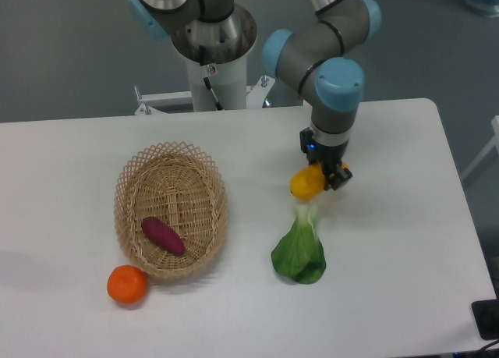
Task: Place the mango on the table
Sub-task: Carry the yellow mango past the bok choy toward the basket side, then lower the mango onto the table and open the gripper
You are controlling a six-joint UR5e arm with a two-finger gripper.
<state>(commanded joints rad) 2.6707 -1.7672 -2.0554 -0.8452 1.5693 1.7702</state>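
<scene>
The mango (pixel 306 183) is yellow-orange and sits between the fingers of my gripper (pixel 321 175) over the middle-right of the white table (pixel 390 241). The gripper points down and is shut on the mango; part of the fruit is hidden behind the fingers. I cannot tell whether the mango touches the table or hangs just above it. It is right above the stem of a green leafy vegetable.
A green leafy vegetable (pixel 299 253) lies just below the mango. An oval wicker basket (pixel 171 210) at the left holds a purple sweet potato (pixel 163 235). A round orange fruit (pixel 127 285) lies by the basket's front edge. The robot base (pixel 210 54) stands at the back.
</scene>
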